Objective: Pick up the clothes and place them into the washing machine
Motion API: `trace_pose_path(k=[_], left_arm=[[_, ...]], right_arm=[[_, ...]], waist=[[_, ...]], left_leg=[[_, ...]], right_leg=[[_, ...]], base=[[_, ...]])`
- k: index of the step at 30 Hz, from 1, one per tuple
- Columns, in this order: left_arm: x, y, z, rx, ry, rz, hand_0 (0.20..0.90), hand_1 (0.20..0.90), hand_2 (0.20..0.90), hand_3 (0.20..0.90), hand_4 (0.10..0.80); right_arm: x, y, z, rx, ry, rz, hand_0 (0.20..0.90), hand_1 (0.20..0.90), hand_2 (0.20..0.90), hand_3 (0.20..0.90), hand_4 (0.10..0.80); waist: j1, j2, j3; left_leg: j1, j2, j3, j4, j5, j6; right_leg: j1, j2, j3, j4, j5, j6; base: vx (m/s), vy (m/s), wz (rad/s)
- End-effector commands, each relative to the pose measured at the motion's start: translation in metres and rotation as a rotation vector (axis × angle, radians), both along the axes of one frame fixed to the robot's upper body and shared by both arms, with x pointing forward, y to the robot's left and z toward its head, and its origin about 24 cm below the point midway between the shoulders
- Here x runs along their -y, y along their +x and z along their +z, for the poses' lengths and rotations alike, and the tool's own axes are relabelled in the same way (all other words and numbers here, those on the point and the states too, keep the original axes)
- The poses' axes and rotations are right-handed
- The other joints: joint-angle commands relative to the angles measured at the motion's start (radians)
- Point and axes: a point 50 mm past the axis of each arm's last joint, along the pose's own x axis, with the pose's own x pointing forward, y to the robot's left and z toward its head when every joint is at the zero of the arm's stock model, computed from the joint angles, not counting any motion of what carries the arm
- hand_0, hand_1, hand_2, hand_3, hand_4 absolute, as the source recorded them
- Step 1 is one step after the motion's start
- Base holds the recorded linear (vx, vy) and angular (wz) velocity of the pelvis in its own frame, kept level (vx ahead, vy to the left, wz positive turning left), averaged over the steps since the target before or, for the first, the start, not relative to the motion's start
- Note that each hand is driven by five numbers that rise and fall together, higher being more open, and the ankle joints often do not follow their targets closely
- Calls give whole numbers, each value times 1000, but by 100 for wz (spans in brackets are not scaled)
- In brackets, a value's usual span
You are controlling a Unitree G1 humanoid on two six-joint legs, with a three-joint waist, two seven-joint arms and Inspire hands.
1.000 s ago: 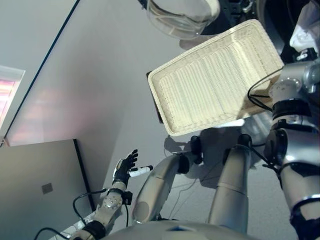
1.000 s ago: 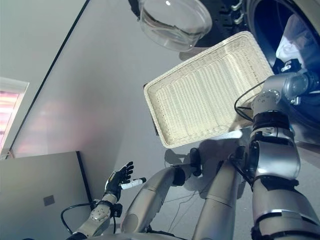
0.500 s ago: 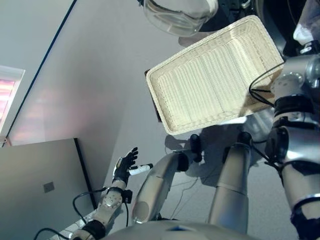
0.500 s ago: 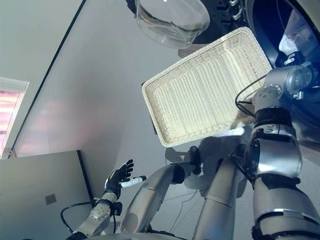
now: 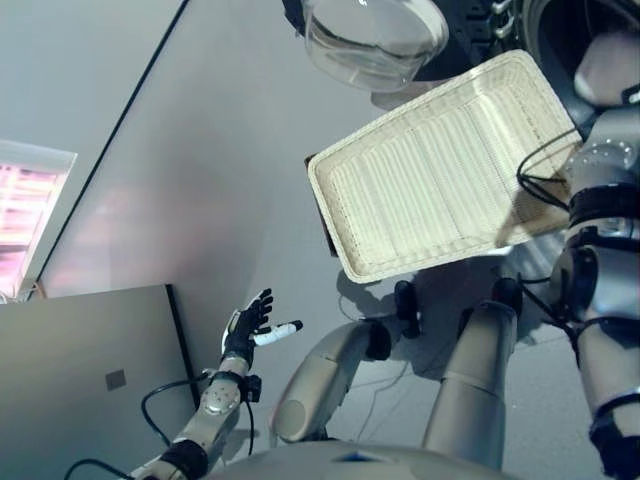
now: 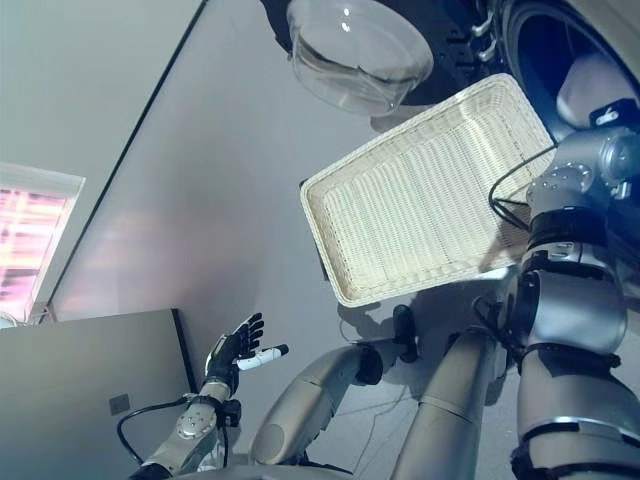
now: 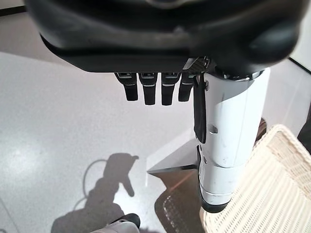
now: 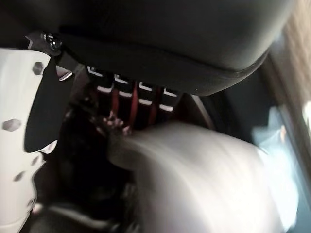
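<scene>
Nearest, low on the robot's left, the left hand hangs over bare grey floor with its fingers straight and spread, holding nothing; its own wrist view shows the same relaxed fingers and the white-covered thumb above open floor, with a corner of the wicker basket just beyond. A flat grey panel lies beside that arm, and a long dark line crosses the floor further out, so the left side has plenty of free room. Further on, the white wicker basket sits tilted in the middle of the scene with nothing in it, its woven bottom fully bare. Just past its far rim the round glass door of the washing machine stands swung open. On the right, the right arm reaches beyond the basket's edge into the dark drum opening, where pale clothes lie at the mouth. In the right wrist view the right hand has its fingers over a blurred pale cloth just beside them; I cannot tell whether they grip it
</scene>
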Motion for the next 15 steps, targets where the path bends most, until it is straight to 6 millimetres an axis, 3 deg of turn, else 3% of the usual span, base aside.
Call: trace_pose_path(k=[1,2,5,10,13,15], left_arm=[[-27,-26,-16,-111,80,99,900,900,900,900,800],[-27,-26,-16,-111,82,97,900,900,900,900,800],[-20,-27,-17,-112,47,100,900,900,900,900,800],[-21,-33,-21,-143,29,123,900,900,900,900,800],[-22,-35,-21,-145,23,113,900,900,900,900,800],[-27,-35,-20,-143,37,115,900,900,900,900,800]], right_arm=[[12,-25,74,136,-211,-102,900,900,900,900,800],[14,-26,73,137,-209,-102,900,900,900,900,800],[-10,-11,66,238,-161,-8,900,900,900,900,800],[-33,-8,59,406,-116,34,900,900,900,900,800],[-29,-11,50,473,-74,33,900,900,900,900,800],[-26,-11,45,421,-88,13,900,900,900,900,800]], waist=[[-70,95,-103],[-68,95,-104],[-72,95,-105],[-73,95,-110],[-63,95,-122],[-57,95,-129]], left_leg=[[-57,38,-39,13,30,-99],[-54,38,-40,10,31,-99],[-34,37,-44,-17,48,-105],[-10,28,-47,-53,65,-107],[-1,21,-51,-67,73,-109],[9,16,-53,-74,75,-110]], right_leg=[[80,63,-108,-126,36,-80],[83,63,-110,-128,37,-80],[102,62,-117,-142,40,-80],[126,56,-120,-166,41,-77],[138,49,-120,-170,37,-76],[142,47,-122,-172,39,-73]], base=[[12,7,-11],[14,-8,-3],[4,-4,-2],[5,-1,-3],[13,-3,-3],[9,5,3]])
